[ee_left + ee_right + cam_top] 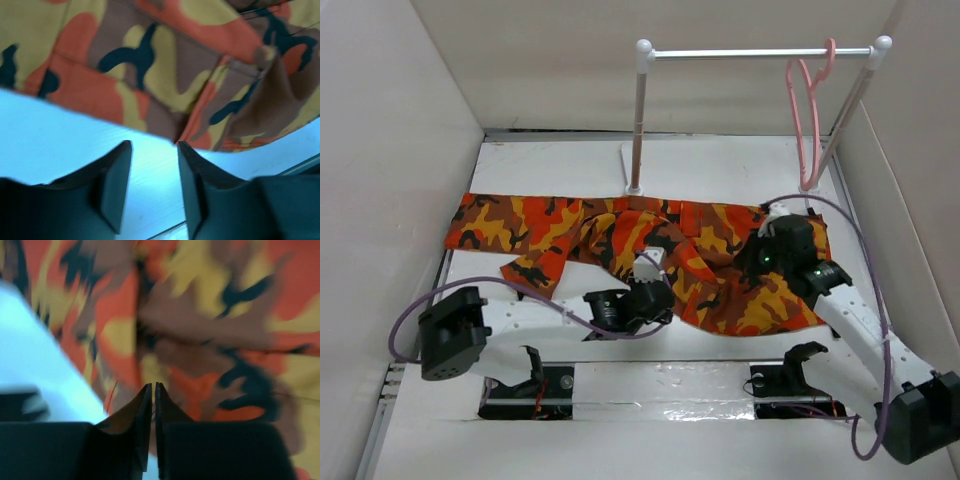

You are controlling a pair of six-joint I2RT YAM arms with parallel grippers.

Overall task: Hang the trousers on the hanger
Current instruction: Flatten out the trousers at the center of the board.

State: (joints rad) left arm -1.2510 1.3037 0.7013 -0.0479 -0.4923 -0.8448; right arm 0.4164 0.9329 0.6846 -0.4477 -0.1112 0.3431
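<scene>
The camouflage trousers (610, 232) lie spread flat across the table, from the far left to the right. The pink hanger (806, 120) hangs by its hook from the right end of the white rail. My left gripper (653, 268) is at the near edge of the trousers' middle. In the left wrist view it (154, 146) is open and empty over white table, with the cloth edge (165, 75) just past its fingertips. My right gripper (767, 232) sits over the trousers' right part. In the right wrist view it (152, 386) is shut just above the blurred cloth (210, 315), and I see no cloth between the jaws.
The white rail (750, 52) on two posts stands at the back, its left post base (635, 190) touching the trousers' far edge. Cardboard walls (380, 200) close in the left, right and back. The arm bases and cables (530, 385) lie along the near edge.
</scene>
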